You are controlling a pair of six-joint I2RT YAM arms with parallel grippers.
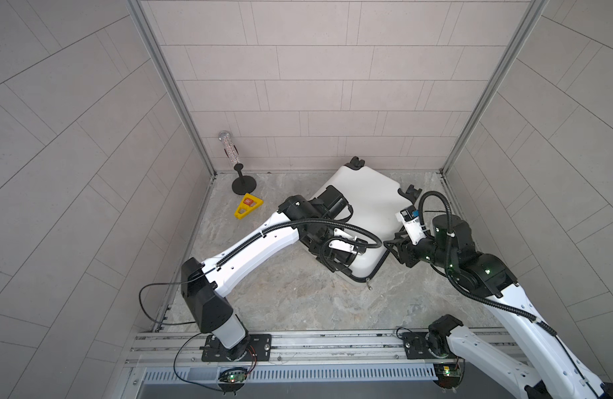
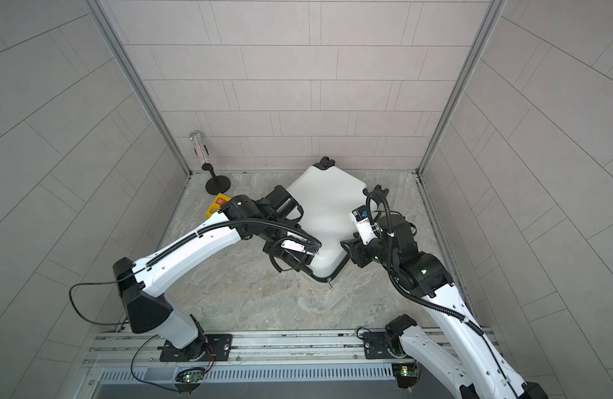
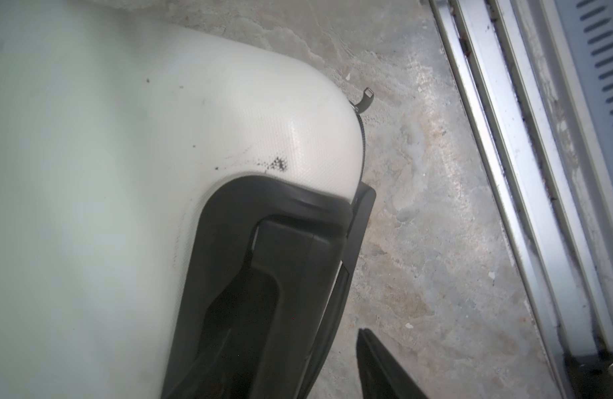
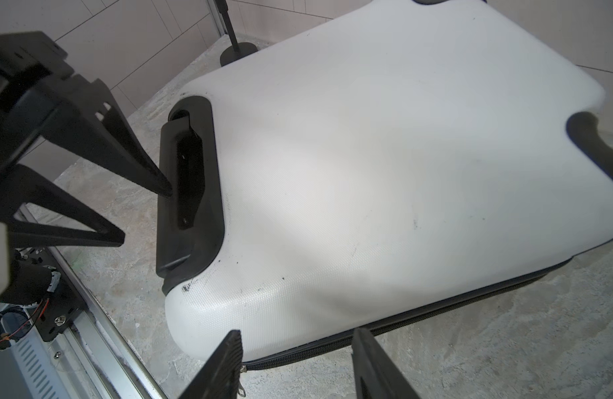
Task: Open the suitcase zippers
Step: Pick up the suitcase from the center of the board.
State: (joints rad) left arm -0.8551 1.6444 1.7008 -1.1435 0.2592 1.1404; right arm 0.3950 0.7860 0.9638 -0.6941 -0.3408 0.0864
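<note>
Tiled grey walls enclose a stone-patterned counter (image 1: pixel 298 304). The suitcase (image 1: pixel 367 207) lies flat on it, toward the rear right, with its wheels toward the back wall and its handle panel (image 4: pixel 191 186) at the nearer end.

The zippers (image 4: pixel 436 309) run as a black band round the rim. Along the side seen in the right wrist view, the teeth look closed. One metallic pull (image 1: pixel 369 285) dangles at the near corner and rests on the counter.

Tool states:
- My left tool (image 4: pixel 144 214) is spread. One fingertip (image 4: pixel 165 190) touches the handle panel and the other hangs beside the case over the counter. It pinches nothing.
- My right tool (image 4: pixel 298 331) is spread above the case's right long side, short of the near corner and higher than the rim. It pinches nothing, and the pull lies well beyond and below the fingers.

Step in hand, as I judge it: the approach. No pull is gripped yet, so the opening itself has hardly begun.

Next move:
1. Bring the right tool to the near corner and down until the pull tab sits between the fingers.
2. Pinch the tab firmly.
3. Draw it along the band, following the corner's curve.
4. Use the left tool to brace the case so it does not slide.

The tab is small and lies low, so alignment must be precise.
</note>
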